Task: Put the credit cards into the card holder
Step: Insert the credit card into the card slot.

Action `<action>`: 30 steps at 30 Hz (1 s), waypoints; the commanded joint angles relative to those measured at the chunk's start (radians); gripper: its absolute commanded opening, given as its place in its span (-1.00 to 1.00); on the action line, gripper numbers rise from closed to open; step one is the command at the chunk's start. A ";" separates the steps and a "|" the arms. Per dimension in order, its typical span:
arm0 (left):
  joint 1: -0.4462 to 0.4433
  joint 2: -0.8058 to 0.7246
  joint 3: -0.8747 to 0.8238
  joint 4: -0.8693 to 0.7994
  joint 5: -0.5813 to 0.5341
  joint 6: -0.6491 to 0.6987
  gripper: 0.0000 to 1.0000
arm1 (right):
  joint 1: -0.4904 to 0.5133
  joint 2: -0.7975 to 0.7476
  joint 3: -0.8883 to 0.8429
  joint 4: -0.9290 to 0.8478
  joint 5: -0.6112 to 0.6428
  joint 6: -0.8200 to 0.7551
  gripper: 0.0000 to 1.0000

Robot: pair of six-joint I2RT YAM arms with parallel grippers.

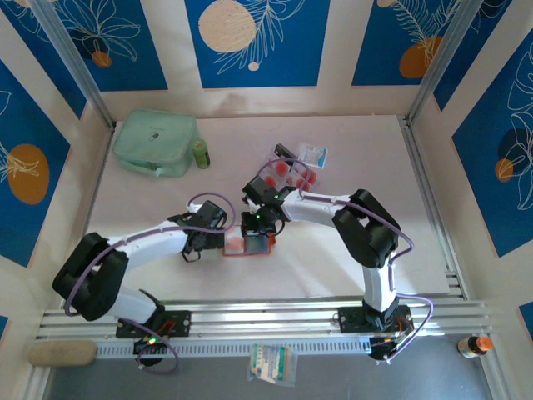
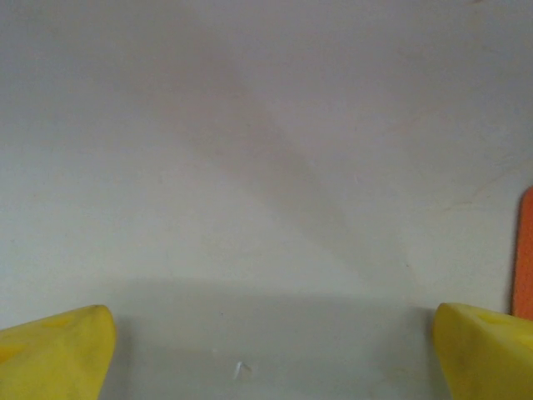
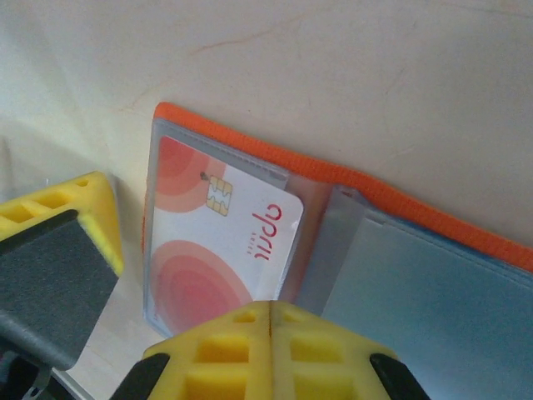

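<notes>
The orange card holder [image 1: 234, 248] lies open on the table between the two grippers. In the right wrist view its orange rim [image 3: 250, 146] frames clear sleeves, and one credit card [image 3: 225, 242] with red rings and a chip sits partly inside the left sleeve. My right gripper [image 3: 271, 307] is shut, its tips touching over that card's near edge; from above it [image 1: 256, 229] hangs over the holder. My left gripper [image 2: 271, 333] is open over bare table, with the holder's edge [image 2: 525, 250] just to its right. More credit cards [image 1: 291, 171] lie in a loose pile further back.
A mint-green zip pouch [image 1: 156, 143] and a small green bottle [image 1: 201, 153] sit at the back left. A small printed packet [image 1: 315, 155] lies beside the card pile. The left gripper's finger [image 3: 58, 267] stands close to the holder's left side.
</notes>
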 commanded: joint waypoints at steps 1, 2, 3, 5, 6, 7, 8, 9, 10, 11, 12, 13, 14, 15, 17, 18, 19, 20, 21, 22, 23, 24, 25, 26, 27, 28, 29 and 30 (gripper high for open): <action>0.011 0.018 0.006 0.006 0.015 0.015 0.94 | 0.011 0.030 0.034 -0.012 -0.026 -0.008 -1.00; 0.012 0.021 0.005 0.008 0.016 0.015 0.94 | 0.012 0.034 0.035 -0.011 -0.027 -0.008 -1.00; 0.011 0.022 0.005 0.008 0.016 0.015 0.94 | 0.014 0.039 0.038 -0.010 -0.028 -0.006 -1.00; 0.012 0.025 0.005 0.010 0.018 0.015 0.93 | 0.015 0.048 0.041 -0.010 -0.031 -0.006 -1.00; 0.011 0.026 0.004 0.012 0.019 0.015 0.93 | 0.017 0.053 0.044 -0.010 -0.034 -0.006 -1.00; 0.012 0.026 0.003 0.014 0.020 0.015 0.94 | 0.017 0.056 0.046 -0.010 -0.036 -0.006 -1.00; 0.011 0.026 0.002 0.015 0.023 0.014 0.93 | 0.018 0.060 0.048 -0.010 -0.038 -0.006 -1.00; 0.011 0.027 0.001 0.016 0.023 0.013 0.93 | 0.019 0.064 0.049 -0.010 -0.040 -0.005 -1.00; 0.011 0.026 0.000 0.018 0.024 0.014 0.93 | 0.020 0.065 0.051 -0.010 -0.042 -0.005 -1.00; 0.011 0.026 0.000 0.018 0.025 0.013 0.93 | 0.021 0.067 0.054 -0.010 -0.045 -0.005 -1.00; 0.011 0.025 0.000 0.018 0.025 0.013 0.93 | 0.023 0.066 0.054 -0.010 -0.047 -0.005 -1.00; 0.011 0.025 0.000 0.017 0.026 0.014 0.93 | 0.023 0.064 0.056 -0.009 -0.048 -0.003 -1.00; 0.011 0.024 0.000 0.018 0.025 0.013 0.93 | 0.024 0.059 0.057 -0.010 -0.051 -0.003 -1.00; 0.012 0.022 0.000 0.017 0.025 0.014 0.93 | 0.024 0.051 0.059 -0.010 -0.053 -0.002 -1.00; 0.011 0.017 0.003 0.013 0.024 0.015 0.92 | 0.023 0.031 0.059 -0.012 -0.054 -0.002 -1.00; 0.012 0.013 0.005 0.010 0.021 0.016 0.92 | 0.023 0.015 0.058 -0.013 -0.053 -0.003 -1.00; 0.012 0.009 0.006 0.006 0.018 0.017 0.93 | 0.021 0.003 0.056 -0.013 -0.051 -0.003 -1.00; 0.012 0.002 0.009 0.001 0.016 0.017 0.93 | 0.019 -0.015 0.053 -0.015 -0.049 -0.003 -1.00; 0.011 -0.008 0.011 -0.004 0.013 0.018 0.93 | 0.015 -0.032 0.048 -0.016 -0.046 -0.003 -1.00; 0.011 -0.015 0.014 -0.009 0.011 0.017 0.93 | 0.013 -0.049 0.043 -0.018 -0.043 -0.003 -1.00; 0.011 -0.027 0.017 -0.018 0.006 0.018 0.93 | 0.007 -0.065 0.036 -0.019 -0.038 -0.005 -1.00; 0.011 -0.039 0.020 -0.026 0.001 0.018 0.93 | 0.002 -0.081 0.027 -0.020 -0.037 -0.006 -1.00; 0.011 -0.052 0.022 -0.034 -0.003 0.019 0.93 | -0.004 -0.095 0.018 -0.021 -0.034 -0.008 -1.00; 0.011 -0.067 0.024 -0.040 -0.008 0.019 0.94 | -0.012 -0.111 0.008 -0.021 -0.030 -0.010 -1.00; 0.011 -0.083 0.026 -0.049 -0.011 0.020 0.94 | -0.019 -0.127 -0.002 -0.022 -0.026 -0.012 -1.00; 0.012 -0.098 0.029 -0.055 -0.015 0.021 0.94 | -0.027 -0.141 -0.013 -0.023 -0.020 -0.015 -1.00; 0.011 -0.115 0.029 -0.061 -0.018 0.023 0.95 | -0.034 -0.155 -0.025 -0.024 -0.015 -0.018 -1.00; 0.011 -0.132 0.031 -0.067 -0.020 0.022 0.95 | -0.045 -0.169 -0.038 -0.024 -0.013 -0.020 -1.00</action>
